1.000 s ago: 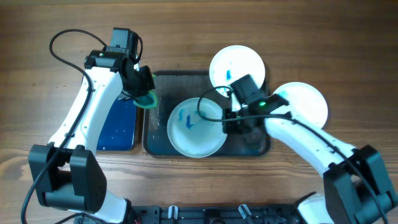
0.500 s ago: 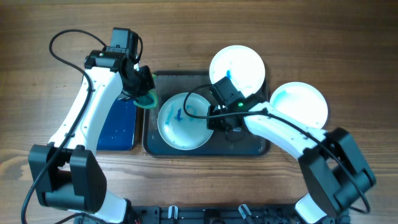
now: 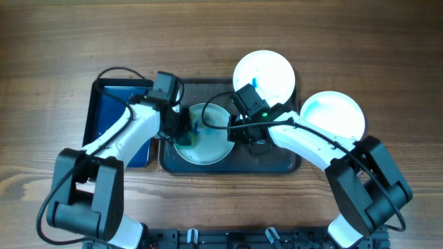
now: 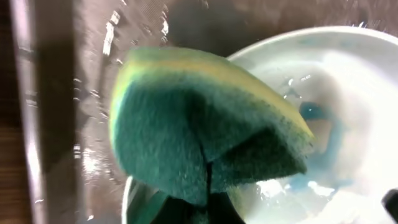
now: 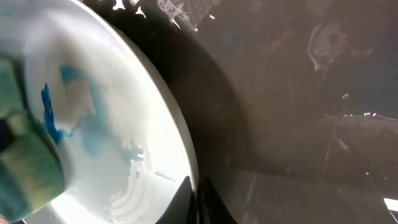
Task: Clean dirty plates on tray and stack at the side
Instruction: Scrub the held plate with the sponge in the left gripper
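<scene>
"Where is your dirty plate?"

"In the dark tray, mid-table toward the near edge, face up and smeared blue. It's round, so it has no long axis. Your right gripper is pinched on its right rim."

"And your left gripper?"

"It's clamped on the folded sponge, green face out, over the plate's left side."

"What's around it?"

"A wooden table and a blue tray toward the left edge."

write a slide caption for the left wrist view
Green-and-yellow sponge at a blue-stained white plate on the dark tray
</scene>
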Motion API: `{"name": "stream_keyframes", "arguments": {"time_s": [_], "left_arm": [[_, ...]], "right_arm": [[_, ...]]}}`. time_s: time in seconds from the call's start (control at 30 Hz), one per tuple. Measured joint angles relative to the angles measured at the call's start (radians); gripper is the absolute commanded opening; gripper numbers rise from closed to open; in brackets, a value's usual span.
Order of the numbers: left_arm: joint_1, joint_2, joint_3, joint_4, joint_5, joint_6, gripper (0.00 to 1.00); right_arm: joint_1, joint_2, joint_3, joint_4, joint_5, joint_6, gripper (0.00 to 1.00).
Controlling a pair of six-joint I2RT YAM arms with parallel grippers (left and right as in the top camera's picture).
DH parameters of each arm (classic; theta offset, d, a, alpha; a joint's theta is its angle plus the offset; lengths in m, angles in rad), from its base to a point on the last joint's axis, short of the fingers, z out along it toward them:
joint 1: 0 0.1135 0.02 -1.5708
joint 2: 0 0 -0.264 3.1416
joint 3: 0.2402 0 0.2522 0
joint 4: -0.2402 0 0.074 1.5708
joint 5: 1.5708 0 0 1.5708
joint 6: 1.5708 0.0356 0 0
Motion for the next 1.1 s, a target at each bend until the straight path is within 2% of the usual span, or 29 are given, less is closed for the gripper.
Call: {"name": "stream_keyframes", "arguments": {"time_s": [0.2,0.33,0.43,0.5,0.67,0.73,0.93,1.0,1.1], "left_arm": [[-0.015,0.05,-0.015,0.105,0.071,0.001,0.04],[-0.005,0.077,-0.012,0.174,0.209,0.017,0.04],[-0.018,0.11,-0.014,0.281,0.368,0.037,0.04],[-0.026,0.115,-0.015,0.317,0.395,0.034,0.04],[-0.018,0.115,-0.015,0.317,0.369,0.0,0.04],[0.002,0.115,-0.011,0.27,0.335,-0.012,0.04],[0.023,0.084,0.018,0.093,0.049,-0.008,0.04],[0.021,0.084,0.023,0.08,0.038,0.036,0.04],[0.033,0.085,0.024,0.057,0.125,0.215,0.04]], "right_arm": [[-0.006,0.003,0.0,-0.005,0.015,0.0,0.04],[-0.016,0.004,0.0,-0.011,0.038,-0.002,0.04],[-0.016,0.004,0.0,0.001,0.034,-0.005,0.04],[-0.016,0.004,0.0,0.009,0.027,-0.006,0.04],[-0.014,0.004,0.0,0.016,0.016,-0.008,0.04],[-0.012,0.005,0.0,0.019,0.004,-0.008,0.04],[0.005,0.006,0.011,0.026,-0.038,-0.012,0.04],[0.005,0.006,0.011,0.024,-0.038,-0.012,0.04],[0.005,0.006,0.011,0.023,-0.038,-0.012,0.04]]}}
